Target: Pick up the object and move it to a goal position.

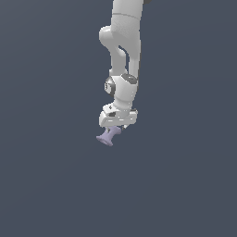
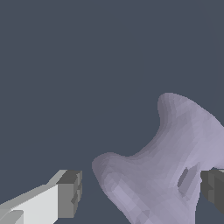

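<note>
The object (image 1: 108, 136) is a small pale lavender spool with flared ends and a narrow waist, lying tilted on the dark grey floor. My gripper (image 1: 118, 129) hangs just above its upper end at the tip of the white arm. In the wrist view the object (image 2: 166, 166) fills the space between the two fingers, and my gripper (image 2: 142, 192) stands open around it. One dark fingertip (image 2: 70, 194) is clear of the spool with a gap between them. The other fingertip (image 2: 213, 190) sits right against the spool's side, beside a small hole in it.
The floor (image 1: 46, 185) is plain dark grey all around, with no other objects or edges in either view. No goal marker shows.
</note>
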You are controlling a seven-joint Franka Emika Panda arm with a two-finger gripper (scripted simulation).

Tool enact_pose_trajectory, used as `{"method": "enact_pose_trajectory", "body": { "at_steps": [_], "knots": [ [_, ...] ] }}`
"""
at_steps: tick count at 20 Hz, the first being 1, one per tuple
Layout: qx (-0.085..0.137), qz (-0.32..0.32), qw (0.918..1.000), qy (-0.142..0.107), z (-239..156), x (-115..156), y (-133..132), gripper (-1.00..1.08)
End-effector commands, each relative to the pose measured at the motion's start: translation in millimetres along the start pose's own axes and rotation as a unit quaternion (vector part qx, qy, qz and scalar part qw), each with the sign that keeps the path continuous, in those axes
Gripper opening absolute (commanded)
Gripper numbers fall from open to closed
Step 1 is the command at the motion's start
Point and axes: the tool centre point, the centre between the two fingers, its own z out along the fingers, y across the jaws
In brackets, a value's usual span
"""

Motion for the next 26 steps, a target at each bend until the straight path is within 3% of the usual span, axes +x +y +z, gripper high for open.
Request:
{"method": "enact_pose_trajectory", "body": {
  "at_steps": [1,26],
  "knots": [
    [-0.009,-0.011,0.9999,0.005,1,-5,-1,1.08],
    [-0.044,-0.026,0.9986,0.014,4,-27,11,1.08]
  ]
}}
